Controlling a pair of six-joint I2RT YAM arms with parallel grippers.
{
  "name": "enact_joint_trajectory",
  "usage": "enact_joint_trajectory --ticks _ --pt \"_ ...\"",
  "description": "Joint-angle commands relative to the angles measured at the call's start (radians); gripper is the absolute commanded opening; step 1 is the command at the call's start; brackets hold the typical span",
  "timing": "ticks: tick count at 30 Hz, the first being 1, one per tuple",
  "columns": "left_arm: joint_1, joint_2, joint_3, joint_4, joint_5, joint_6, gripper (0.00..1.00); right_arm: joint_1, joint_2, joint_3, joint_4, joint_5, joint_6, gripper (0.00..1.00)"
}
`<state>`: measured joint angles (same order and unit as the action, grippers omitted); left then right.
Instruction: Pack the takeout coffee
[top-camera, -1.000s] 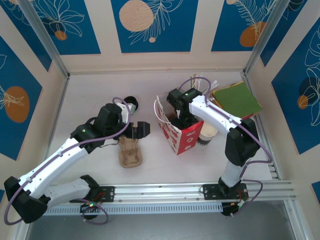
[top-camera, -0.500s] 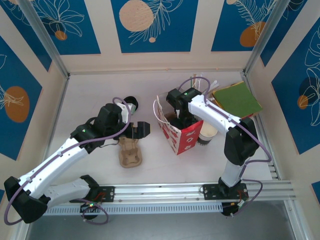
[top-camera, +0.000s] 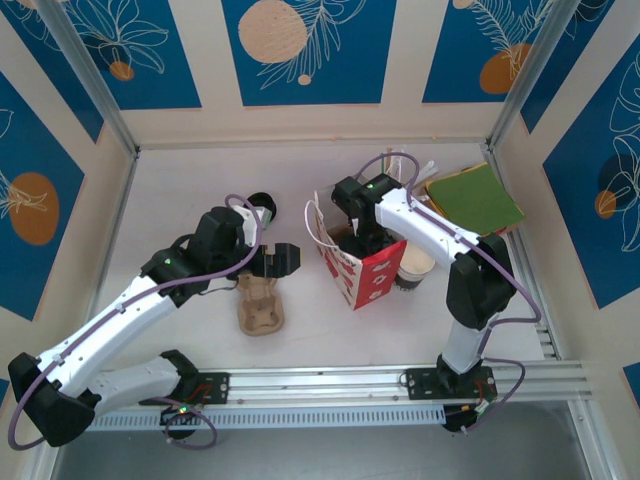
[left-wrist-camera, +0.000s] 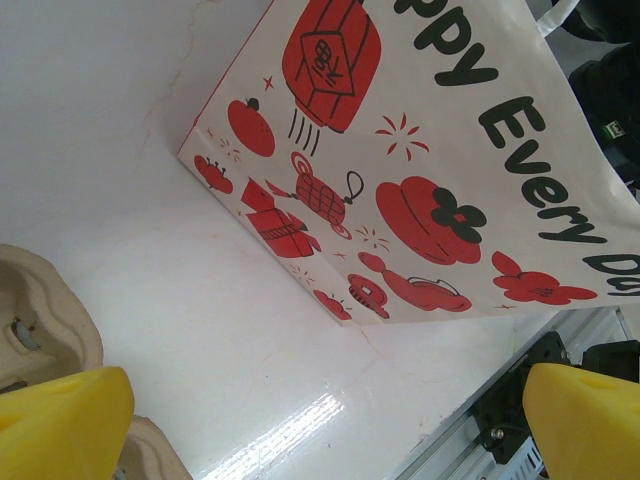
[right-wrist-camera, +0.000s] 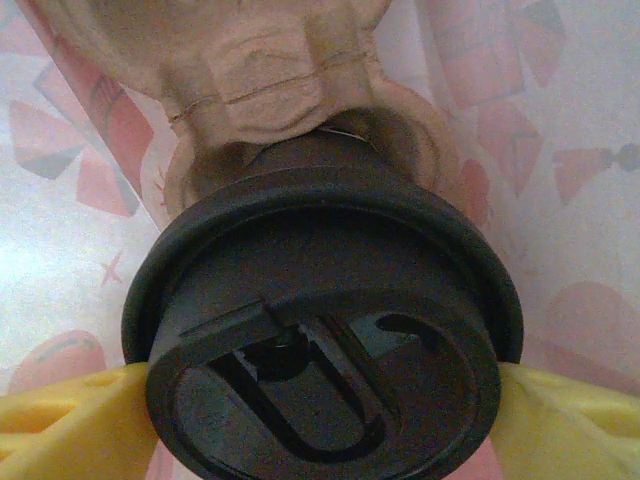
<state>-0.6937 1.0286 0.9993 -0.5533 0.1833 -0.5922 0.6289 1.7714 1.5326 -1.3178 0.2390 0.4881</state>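
Boldly on bag (left-wrist-camera: 420, 150): "ppy Every Da"

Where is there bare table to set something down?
Bare patches: the far-left corner between back wall and left arm; the near strip between cup carrier, bag and rail. Crowded right of the bag: lidless cup, green pad.

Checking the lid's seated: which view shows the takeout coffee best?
Right wrist: the takeout coffee's black lid sits close up within the right gripper. From the top, the right arm reaching into the paper bag hides it; the left wrist faces the bag's outside.
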Motion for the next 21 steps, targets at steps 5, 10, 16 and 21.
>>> enact_joint_trajectory --ticks 5,10,16,21 --pt "0.008 -0.004 0.0 0.01 -0.004 0.026 1.0 0.006 0.024 0.013 -0.02 0.009 0.015 0.85" --pt "0.008 -0.003 -0.001 0.011 -0.004 0.025 1.0 0.009 0.02 0.012 -0.02 0.009 0.018 0.86" --pt "0.008 -0.002 0.001 0.01 -0.004 0.025 1.0 0.012 0.017 0.013 -0.021 0.009 0.021 0.87" --pt "0.008 -0.002 -0.001 0.009 -0.005 0.025 1.0 0.015 0.016 0.013 -0.023 0.007 0.027 0.88"
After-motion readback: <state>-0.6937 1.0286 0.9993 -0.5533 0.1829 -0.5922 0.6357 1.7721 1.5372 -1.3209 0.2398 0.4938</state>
